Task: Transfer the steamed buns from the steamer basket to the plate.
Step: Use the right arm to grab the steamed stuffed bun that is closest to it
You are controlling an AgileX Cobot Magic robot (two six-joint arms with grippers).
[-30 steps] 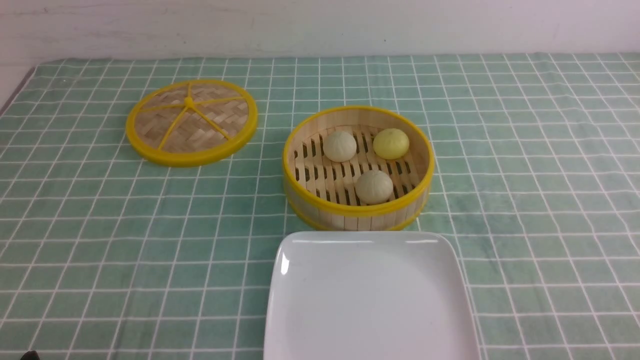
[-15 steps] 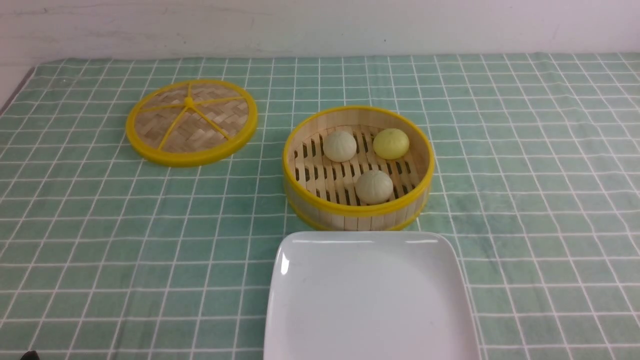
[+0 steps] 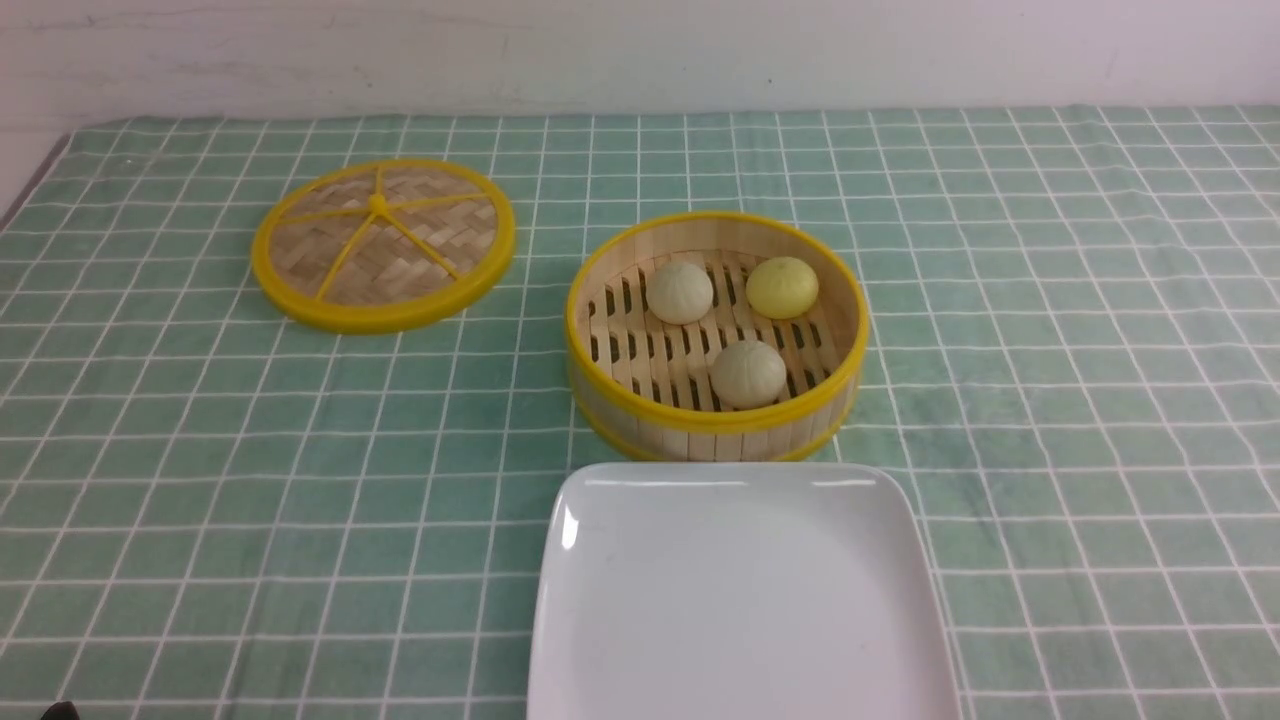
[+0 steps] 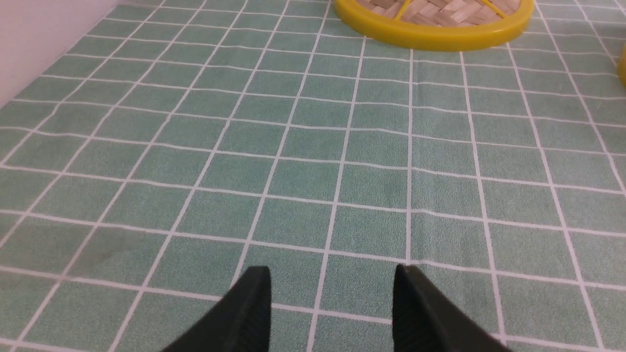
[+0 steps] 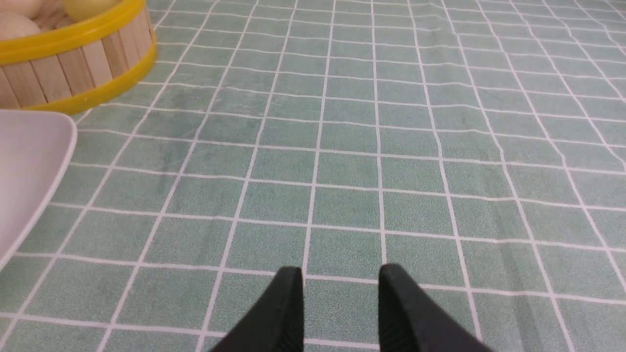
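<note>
Change: nothing that we can see has shifted across the front views over the last second; every item lies where it lay.
Left gripper [image 4: 331,270]: we see it in its wrist view only. Its two dark fingers stand wide apart with nothing between them, poised over bare tablecloth [image 3: 1050,350]. The lid lies ahead of it, well apart.
Lid [image 3: 383,244]: flat, woven, yellow-rimmed. It lies on the cloth at the rear left, well apart from the basket.
Basket [image 3: 715,428]: round, bamboo, yellow top and bottom rims. It stands uncovered near the middle of the cloth, right of the lid.
Buns: all three sit on the slatted floor of the basket, none touching another.
- pale bun [image 3: 680,292]: rear left of the floor.
- near bun [image 3: 748,374]: close to the front wall, also pale.
- yellow bun [image 3: 782,287]: rear right of the floor.
Plate [image 3: 740,600]: white, square, rounded corners. It lies just in front of the basket with no bun on it. We cannot tell whether its far edge touches the basket.
Right gripper [image 5: 341,268]: we see it in its wrist view only. Its fingers are parted, less widely than the left pair, and grasp nothing. It hangs over bare cloth to the right of the plate and the basket.
</note>
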